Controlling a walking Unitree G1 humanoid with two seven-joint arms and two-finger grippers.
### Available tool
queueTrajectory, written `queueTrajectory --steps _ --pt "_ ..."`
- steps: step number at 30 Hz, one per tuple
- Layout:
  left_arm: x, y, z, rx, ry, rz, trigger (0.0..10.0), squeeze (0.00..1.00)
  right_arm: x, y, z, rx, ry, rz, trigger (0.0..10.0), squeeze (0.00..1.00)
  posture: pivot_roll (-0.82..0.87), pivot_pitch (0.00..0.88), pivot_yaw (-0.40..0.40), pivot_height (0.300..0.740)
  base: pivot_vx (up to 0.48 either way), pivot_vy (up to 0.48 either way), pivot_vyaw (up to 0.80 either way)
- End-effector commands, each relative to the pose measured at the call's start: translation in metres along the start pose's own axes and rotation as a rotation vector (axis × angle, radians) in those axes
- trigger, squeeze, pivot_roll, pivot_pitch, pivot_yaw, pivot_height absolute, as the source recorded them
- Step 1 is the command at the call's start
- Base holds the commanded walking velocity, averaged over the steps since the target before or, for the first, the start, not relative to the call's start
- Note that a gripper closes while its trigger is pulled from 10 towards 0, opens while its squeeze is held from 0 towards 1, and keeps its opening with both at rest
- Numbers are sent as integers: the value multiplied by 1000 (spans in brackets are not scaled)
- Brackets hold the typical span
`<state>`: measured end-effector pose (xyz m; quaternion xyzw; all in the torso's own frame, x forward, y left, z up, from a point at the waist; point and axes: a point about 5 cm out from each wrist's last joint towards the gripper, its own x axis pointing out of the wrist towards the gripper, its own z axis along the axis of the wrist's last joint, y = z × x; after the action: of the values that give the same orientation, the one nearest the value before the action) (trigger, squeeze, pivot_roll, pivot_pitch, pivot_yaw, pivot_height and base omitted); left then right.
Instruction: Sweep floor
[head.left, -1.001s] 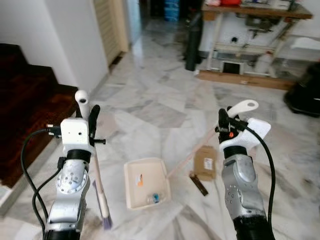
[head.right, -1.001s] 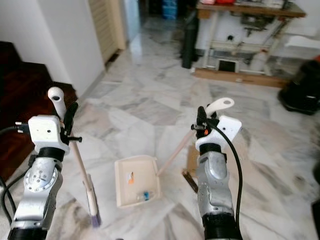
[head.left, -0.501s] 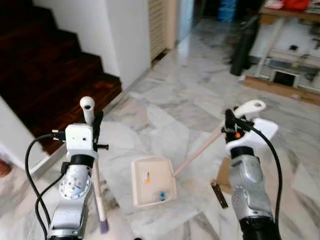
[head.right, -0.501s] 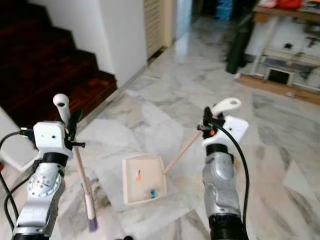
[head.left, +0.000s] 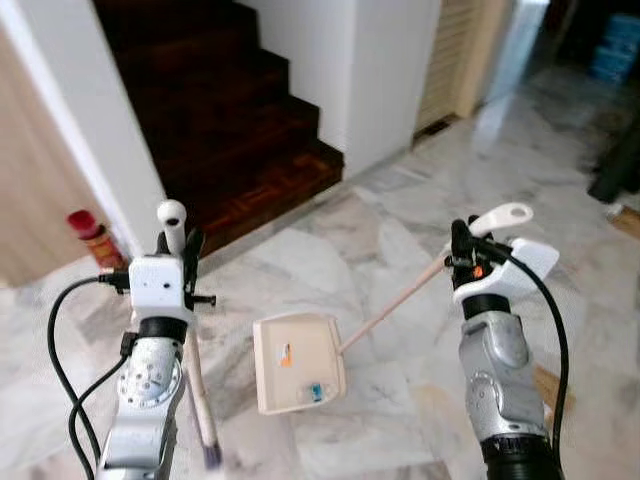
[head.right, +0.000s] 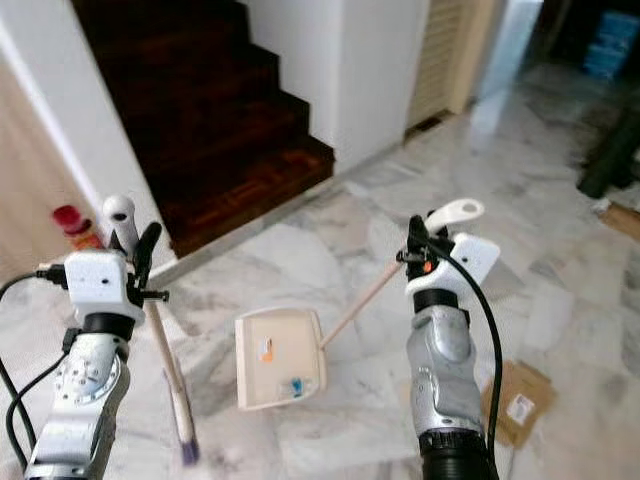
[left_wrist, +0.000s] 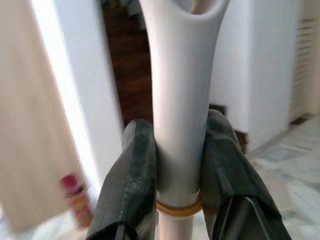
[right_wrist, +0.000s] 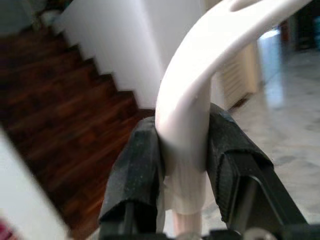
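My left gripper (head.left: 183, 243) is shut on the white top of a broom handle (left_wrist: 181, 100); the wooden broom stick (head.left: 199, 390) runs down to purple bristles (head.left: 211, 456) near the marble floor. My right gripper (head.left: 462, 244) is shut on the white curved dustpan handle (right_wrist: 192, 115). Its pale stick (head.left: 392, 303) slants down to the cream dustpan (head.left: 297, 361), which is held between my arms and carries a small orange scrap and a blue-white scrap (head.left: 314, 391).
Dark wooden stairs (head.left: 225, 100) rise ahead on the left beside a white wall (head.left: 375, 70). A red-capped bottle (head.left: 90, 234) stands by the left wall. A flat cardboard piece (head.right: 518, 402) lies on the floor at my right. Marble floor stretches ahead to the right.
The camera has swung left: stairs now fill the upper view, and the workbench has left the picture. Both grippers keep their holds on broom and dustpan.
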<state>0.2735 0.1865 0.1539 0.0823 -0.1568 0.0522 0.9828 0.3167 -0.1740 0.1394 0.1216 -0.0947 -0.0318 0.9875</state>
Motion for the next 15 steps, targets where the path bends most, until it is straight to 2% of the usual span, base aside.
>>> queueTrajectory --steps 1,8,15 --pt "2 3 8 20 -35 7 10000 0 5 8 17 19 -74 29 10000 0 -54 4 -16 740 0 0 788" --pt "0 4 7 17 -16 16 10000 0 6 10 14 50 -50 27 10000 0 -52 20 -15 740 0 35 59" --pt "0 4 8 19 -17 15 10000 0 5 14 12 64 -39 36 10000 0 -47 27 -13 740 0 480 0"
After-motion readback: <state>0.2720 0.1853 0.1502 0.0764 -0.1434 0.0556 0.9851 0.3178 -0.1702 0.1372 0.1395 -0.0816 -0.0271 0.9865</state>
